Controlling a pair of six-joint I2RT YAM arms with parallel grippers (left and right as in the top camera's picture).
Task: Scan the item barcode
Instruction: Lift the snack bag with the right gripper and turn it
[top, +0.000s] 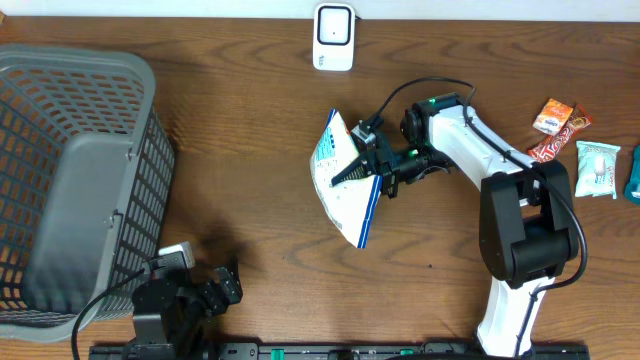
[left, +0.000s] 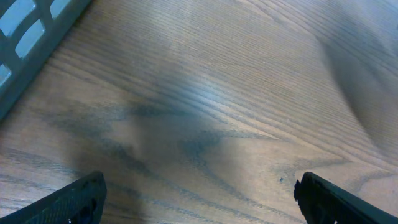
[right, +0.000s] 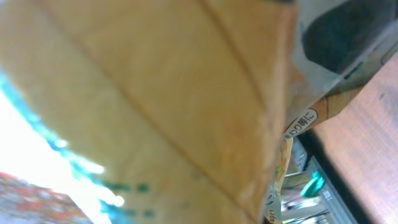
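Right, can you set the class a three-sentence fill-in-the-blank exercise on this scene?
The snack bag is gripped by the end effector of the ____ arm.
The left end effector is ____, holding nothing.
The grey basket stands on the ____ side of the table.
Missing words: right; open; left.

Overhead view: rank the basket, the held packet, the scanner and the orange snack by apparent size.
1. grey basket
2. blue-and-white packet, possibly enlarged by being lifted toward the camera
3. white scanner
4. orange snack
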